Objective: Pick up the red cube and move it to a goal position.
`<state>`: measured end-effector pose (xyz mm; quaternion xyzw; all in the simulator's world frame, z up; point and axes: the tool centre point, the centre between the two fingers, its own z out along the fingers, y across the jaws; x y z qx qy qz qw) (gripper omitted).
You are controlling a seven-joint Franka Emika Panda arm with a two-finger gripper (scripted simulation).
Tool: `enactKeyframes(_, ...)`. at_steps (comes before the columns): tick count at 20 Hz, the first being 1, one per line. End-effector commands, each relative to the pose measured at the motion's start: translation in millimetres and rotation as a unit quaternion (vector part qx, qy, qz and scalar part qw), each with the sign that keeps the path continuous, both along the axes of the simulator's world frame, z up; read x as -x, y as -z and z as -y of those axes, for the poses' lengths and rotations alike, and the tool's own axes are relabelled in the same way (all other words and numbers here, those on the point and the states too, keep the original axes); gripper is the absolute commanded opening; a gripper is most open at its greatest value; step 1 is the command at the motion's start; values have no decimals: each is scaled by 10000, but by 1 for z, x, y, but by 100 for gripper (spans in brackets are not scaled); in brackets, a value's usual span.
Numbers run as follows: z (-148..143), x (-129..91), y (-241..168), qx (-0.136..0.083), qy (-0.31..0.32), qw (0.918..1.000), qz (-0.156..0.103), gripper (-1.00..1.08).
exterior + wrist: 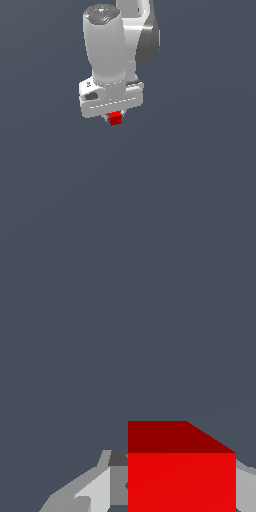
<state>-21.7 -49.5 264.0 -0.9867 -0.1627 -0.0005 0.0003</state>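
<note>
We see the white end effector (115,118) pointing down, and it is grasping the red cube (115,118) between its fingers. The cube sits just under the wide white body of the hand and is much narrower than it. In the wrist view the red cube (181,476) is close, with a grey finger (107,486) touching its side.

- The exterior view looks steeply down from high above, taking in the arm (120,45) and plain grey surface (190,190) from a moderate distance.
- The wrist view sits close behind the tool (172,483), facing the surface.
- Both views share the red cube (115,119) (181,481).
</note>
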Motion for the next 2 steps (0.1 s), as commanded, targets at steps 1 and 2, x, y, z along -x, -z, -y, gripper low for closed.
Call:
enactKeyframes(1, 2, 1, -4, 2, -4, 10000, -4, -100)
enactKeyframes(2, 2, 1, -4, 2, -4, 10000, -4, -100)
